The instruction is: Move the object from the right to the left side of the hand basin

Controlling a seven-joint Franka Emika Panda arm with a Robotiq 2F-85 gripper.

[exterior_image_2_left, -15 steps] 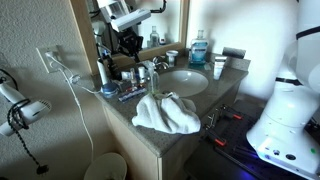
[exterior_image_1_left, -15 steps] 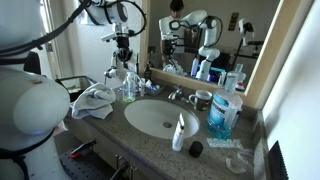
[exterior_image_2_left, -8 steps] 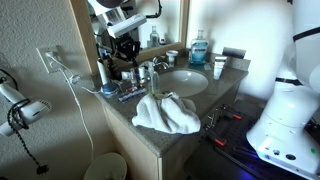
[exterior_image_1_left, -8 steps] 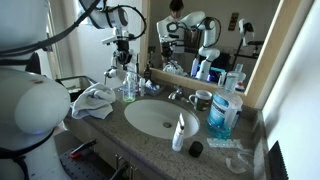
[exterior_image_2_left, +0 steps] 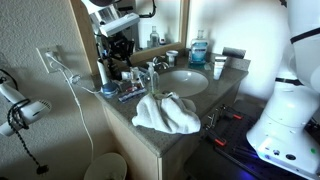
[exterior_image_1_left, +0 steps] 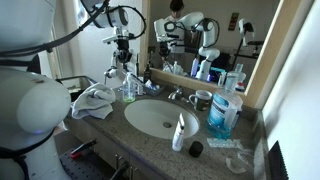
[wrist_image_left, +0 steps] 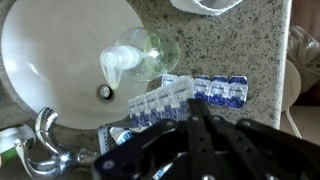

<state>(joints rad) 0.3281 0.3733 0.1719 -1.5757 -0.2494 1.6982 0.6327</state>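
Blue-and-white blister packs point(wrist_image_left: 190, 92) lie flat on the speckled counter beside the white hand basin point(wrist_image_left: 50, 50), next to a clear pump bottle point(wrist_image_left: 135, 60). My gripper point(wrist_image_left: 190, 108) hangs over the packs with its fingers together and a blister strip between them. In both exterior views the gripper point(exterior_image_1_left: 123, 45) point(exterior_image_2_left: 120, 48) is well above the counter, over the pump bottle point(exterior_image_1_left: 129, 88) at the mirror-side corner of the basin point(exterior_image_1_left: 155, 117).
A crumpled white towel point(exterior_image_1_left: 92, 100) point(exterior_image_2_left: 165, 112) lies on the counter edge near the pump bottle. The faucet point(exterior_image_1_left: 175, 94) stands behind the basin. On the far side stand a mug point(exterior_image_1_left: 201, 99), a white tube point(exterior_image_1_left: 179, 130) and a blue bottle point(exterior_image_1_left: 220, 115).
The gripper has come down a little above the pump bottle. The things on the counter have not moved.
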